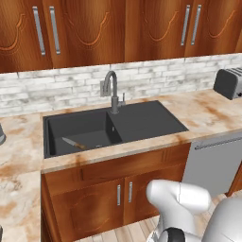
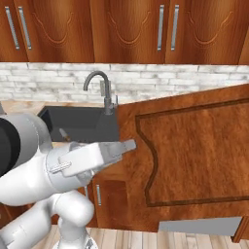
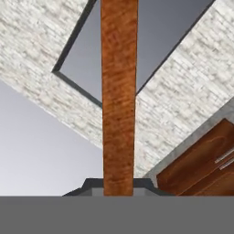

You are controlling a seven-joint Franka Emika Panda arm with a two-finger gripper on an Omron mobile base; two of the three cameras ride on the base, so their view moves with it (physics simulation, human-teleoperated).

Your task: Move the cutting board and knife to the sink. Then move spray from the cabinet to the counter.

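Observation:
The cutting board [image 2: 189, 160], dark brown with a groove near its edge, is held up on edge close to the right base camera, right of the sink [image 2: 73, 124]. My gripper [image 2: 127, 146] is shut on its left edge. In the hand view the board's thin edge [image 3: 119, 91] rises straight up from between the jaws. The knife [image 1: 73, 143] lies in the left basin of the sink [image 1: 142, 120], blade pointing left. The upper cabinet [image 1: 94, 28] doors are closed, so the spray is hidden. The beige counter [image 1: 212, 111] runs on both sides of the sink.
A grey gooseneck faucet [image 1: 112, 90] stands behind the sink's divider. A dark toaster [image 1: 229, 82] sits at the far right of the counter. A steel dishwasher front [image 1: 215, 160] is below the counter on the right, with lower cabinet doors [image 1: 108, 194] under the sink.

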